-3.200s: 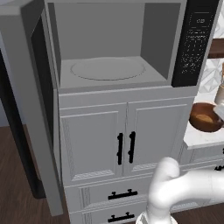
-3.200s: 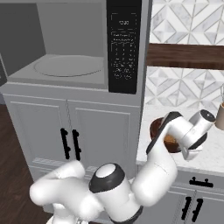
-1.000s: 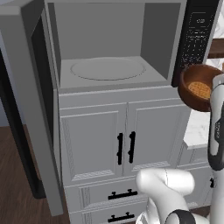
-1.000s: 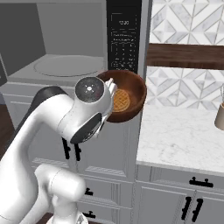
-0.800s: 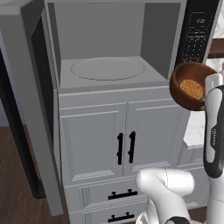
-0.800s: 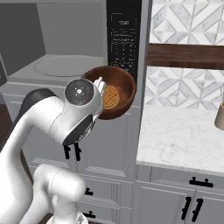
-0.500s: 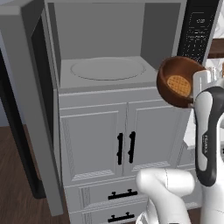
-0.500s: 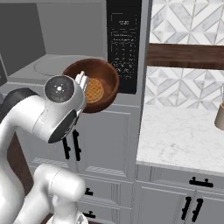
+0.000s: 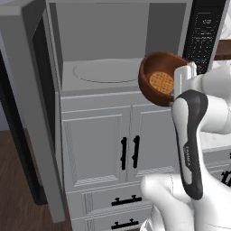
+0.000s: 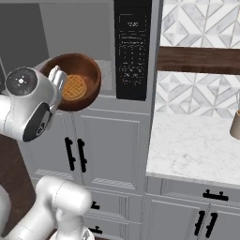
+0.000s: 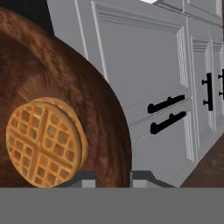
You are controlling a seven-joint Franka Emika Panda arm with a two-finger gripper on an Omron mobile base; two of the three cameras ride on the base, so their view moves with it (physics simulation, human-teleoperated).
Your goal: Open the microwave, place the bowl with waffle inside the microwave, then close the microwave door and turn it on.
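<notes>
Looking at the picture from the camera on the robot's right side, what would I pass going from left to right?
Bowl with waffle held up by the arm → black keypad panel of the microwave → marble counter → pale jar at the right edge.

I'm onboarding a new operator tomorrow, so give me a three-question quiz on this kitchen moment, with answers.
1. True or false: the microwave door stands open.
2. What does the gripper hold? A) a beige jar B) the bowl with waffle C) a cabinet handle
3. Fill in: the turntable inside the microwave is ____ (bare / loaded).

Key
1. True; it is swung out to the left.
2. B; the bowl is held tilted in front of the cavity, with the waffle in it.
3. Bare.
</notes>
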